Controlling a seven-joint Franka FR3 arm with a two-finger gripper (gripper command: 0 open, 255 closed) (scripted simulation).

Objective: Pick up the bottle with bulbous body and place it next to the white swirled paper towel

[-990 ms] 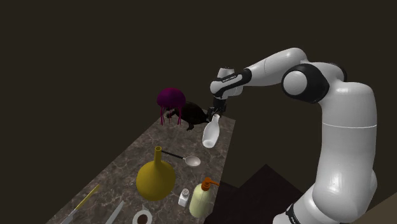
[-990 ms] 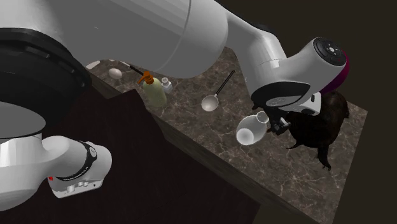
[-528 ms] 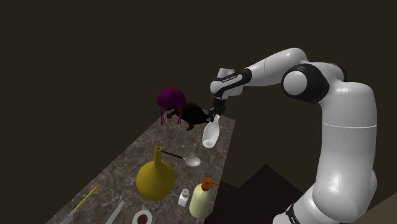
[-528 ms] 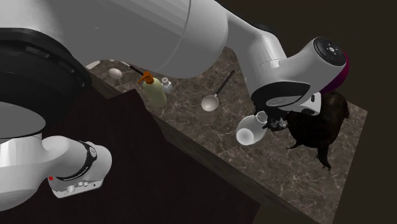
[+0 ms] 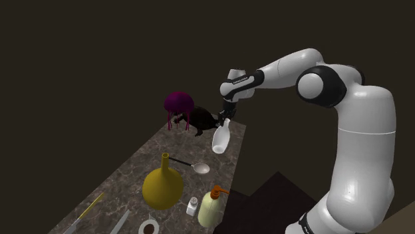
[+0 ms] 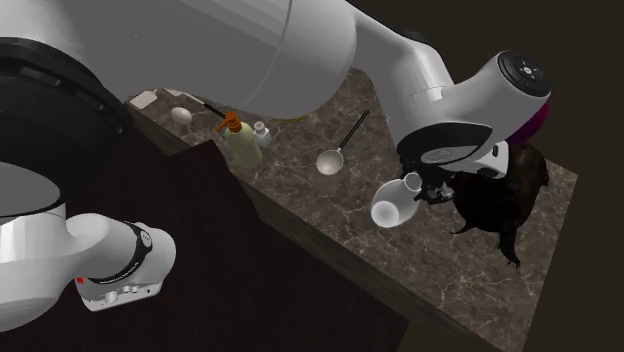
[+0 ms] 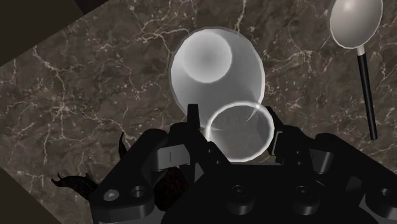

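One white bulbous bottle (image 5: pixel 221 138) hangs tilted from the gripper (image 5: pixel 226 120), whose fingers (image 7: pixel 193 118) are closed against its neck just below the mouth. The body appears clear of the marble counter (image 5: pixel 125 191). Step in hand, as judged: lift. The next move calls for travel past one spoon (image 5: pixel 201 169), one yellow flask (image 5: pixel 162 187), one pump dispenser (image 5: pixel 211 207) and one small shaker (image 5: pixel 192 206) to one paper towel roll (image 5: pixel 149 228), well apart, then lowering the bottle upright beside it.
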